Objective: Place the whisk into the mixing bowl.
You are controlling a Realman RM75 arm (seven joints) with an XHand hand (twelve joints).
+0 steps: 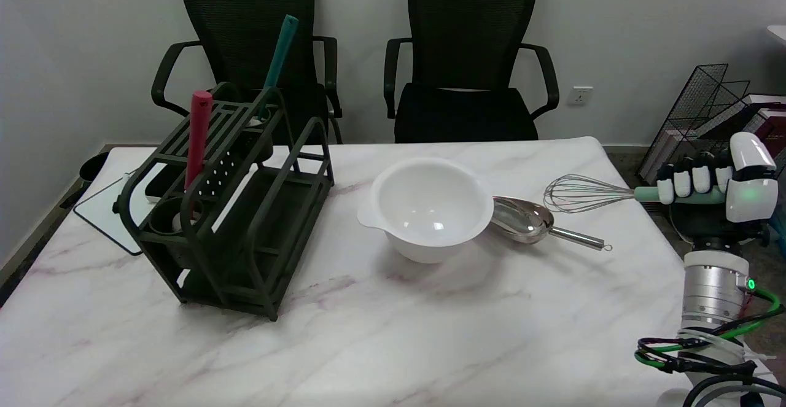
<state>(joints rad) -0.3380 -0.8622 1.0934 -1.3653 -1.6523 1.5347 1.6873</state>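
Whisk [583,193] held level by right hand [715,189], seemingly above table [393,309].

black-and-white robot hand [715,187] — silver wrist, green cables.

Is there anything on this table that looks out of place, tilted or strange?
Nothing looks spilled or damaged. The dark green metal utensil rack stands at an angle to the table edge, and the shiny metal scoop lies close against the white plastic mixing bowl, possibly touching it.
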